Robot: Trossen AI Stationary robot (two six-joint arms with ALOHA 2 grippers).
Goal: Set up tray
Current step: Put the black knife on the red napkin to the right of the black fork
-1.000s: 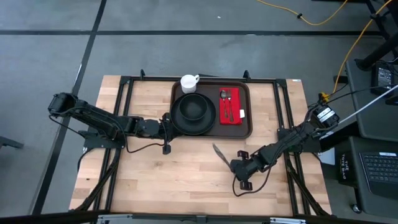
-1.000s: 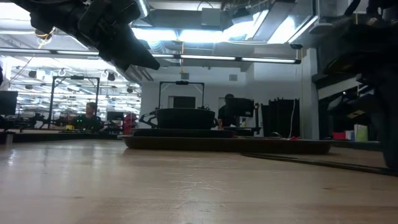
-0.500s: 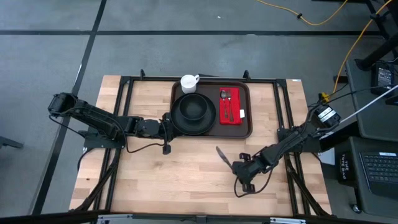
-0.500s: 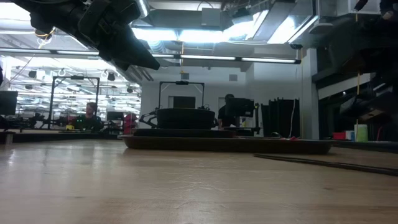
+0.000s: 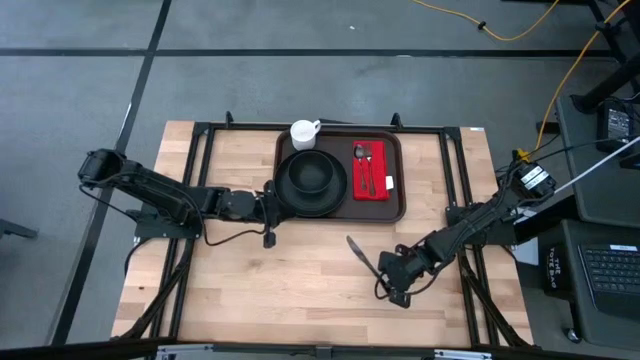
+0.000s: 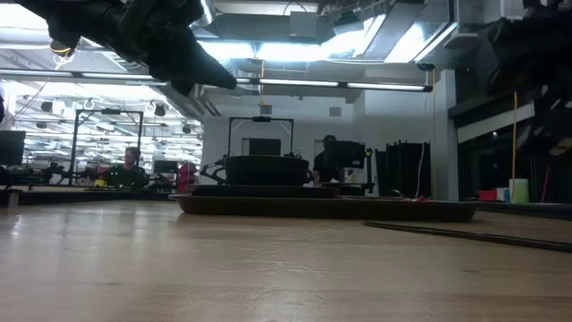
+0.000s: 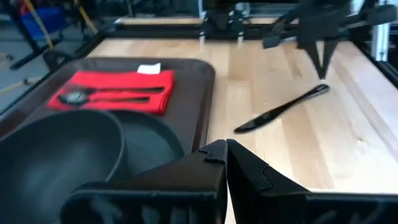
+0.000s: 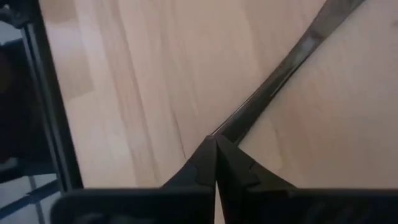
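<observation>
While no writing reads, a white tag (image 7: 148, 68) tops the red napkin (image 7: 118, 90).

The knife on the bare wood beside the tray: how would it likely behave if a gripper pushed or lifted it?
The knife lies flat, long and thin, so it would probably slide and pivot rather than roll. Its low profile on the table likely makes pinching hard; it looks stiff and dark, perhaps metal. The right gripper, shut, sits at its end.
</observation>
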